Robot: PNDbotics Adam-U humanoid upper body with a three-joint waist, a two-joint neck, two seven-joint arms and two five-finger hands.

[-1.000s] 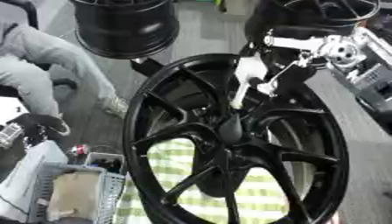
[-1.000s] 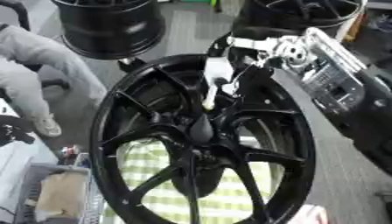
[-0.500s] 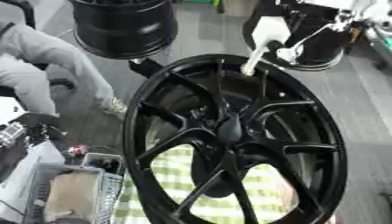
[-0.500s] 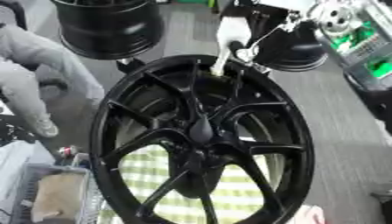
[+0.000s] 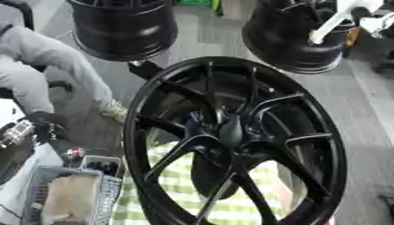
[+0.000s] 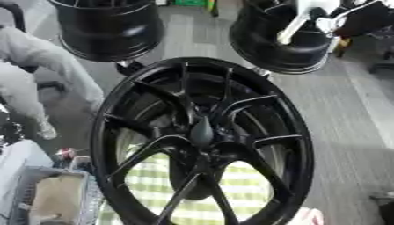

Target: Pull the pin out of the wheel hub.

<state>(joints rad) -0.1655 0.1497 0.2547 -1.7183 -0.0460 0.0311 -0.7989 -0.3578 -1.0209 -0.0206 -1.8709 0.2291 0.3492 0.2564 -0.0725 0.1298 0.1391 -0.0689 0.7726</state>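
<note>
Now, in the left eye view, the white pin (image 5: 332,24) sits high in the upper right corner, well clear of the black wheel hub (image 5: 235,145). A second ago its tip was down at the wheel's centre; half a second ago it had lifted just above the rim's far edge. Its lower end now hangs over a second black wheel (image 5: 296,37) standing on the floor behind. Only a sliver of the right hand (image 5: 378,23) shows at the frame edge, blurred, so whether its fingers are closed round the pin cannot be told from here. The hub itself has turned a little counter-clockwise in place; it stands tilted over a green checked cloth (image 5: 184,193), its centre boss bare.

Turning to the right eye view, the same pin (image 6: 301,21) slants down and to the left from the right hand (image 6: 350,17), which appears to meet its upper end, though the fingers stay too smeared to read. The left hand shows at the left edge of the left eye view.

As a judgement, the extraction looks done: the pin is free of the spokes and only needs carrying off and setting down.
</note>
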